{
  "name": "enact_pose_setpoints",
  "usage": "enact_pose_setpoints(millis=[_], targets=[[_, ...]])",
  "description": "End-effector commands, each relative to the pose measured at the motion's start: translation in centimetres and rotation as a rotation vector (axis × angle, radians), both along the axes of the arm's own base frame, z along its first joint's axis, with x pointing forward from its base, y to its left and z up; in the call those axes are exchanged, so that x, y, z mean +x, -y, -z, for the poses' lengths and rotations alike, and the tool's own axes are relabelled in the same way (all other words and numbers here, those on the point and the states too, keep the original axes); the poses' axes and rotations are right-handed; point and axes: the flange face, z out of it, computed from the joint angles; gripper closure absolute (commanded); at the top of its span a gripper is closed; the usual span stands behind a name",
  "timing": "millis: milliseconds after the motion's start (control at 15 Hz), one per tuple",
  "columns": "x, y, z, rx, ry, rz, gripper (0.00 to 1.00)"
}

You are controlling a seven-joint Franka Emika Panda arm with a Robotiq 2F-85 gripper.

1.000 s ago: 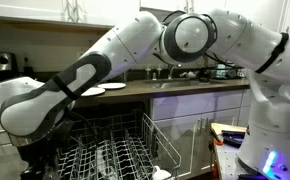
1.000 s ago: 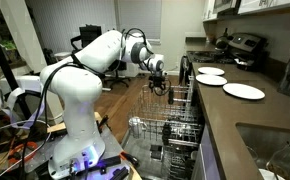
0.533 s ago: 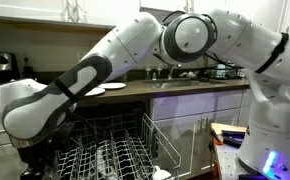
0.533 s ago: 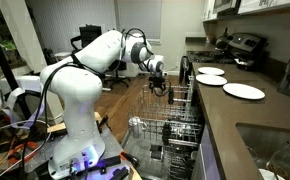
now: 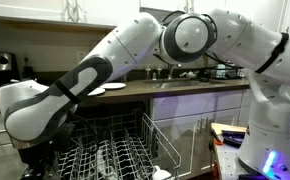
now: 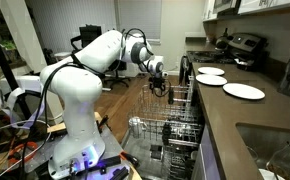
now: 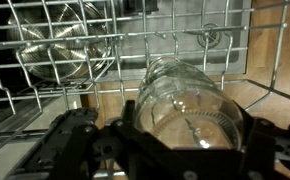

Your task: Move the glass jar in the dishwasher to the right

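In the wrist view a clear glass jar (image 7: 185,95) stands upside down between my gripper's (image 7: 190,118) black fingers, which press on both its sides; the left finger (image 7: 128,122) and the right finger (image 7: 253,130) frame it. Behind it are the grey wires of the dishwasher rack (image 7: 135,40) and brown floor. In an exterior view my gripper (image 6: 158,84) hangs over the far end of the pulled-out rack (image 6: 175,118). In an exterior view the rack (image 5: 110,152) shows under the arm, and the gripper is mostly hidden at the lower left.
A round shiny bowl-like item (image 7: 60,50) sits in the rack, left of the jar. White plates (image 6: 243,91) lie on the dark counter beside the dishwasher. A sink (image 6: 277,150) is at the near end. A white cabinet (image 5: 200,125) stands beside the rack.
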Motion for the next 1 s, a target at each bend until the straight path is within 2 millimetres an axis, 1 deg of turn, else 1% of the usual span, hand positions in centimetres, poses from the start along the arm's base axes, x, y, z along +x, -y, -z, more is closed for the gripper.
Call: enact_pose_setpoints(millis=[0, 467, 933], targets=[[-0.5, 0.2, -1.0, -0.007, 0.016, -0.001, 0.39], [-1.1, 0.1, -2.0, -0.012, -0.004, -0.004, 0.39], [-1.8, 0.3, -3.7, -0.018, -0.008, -0.005, 0.39]])
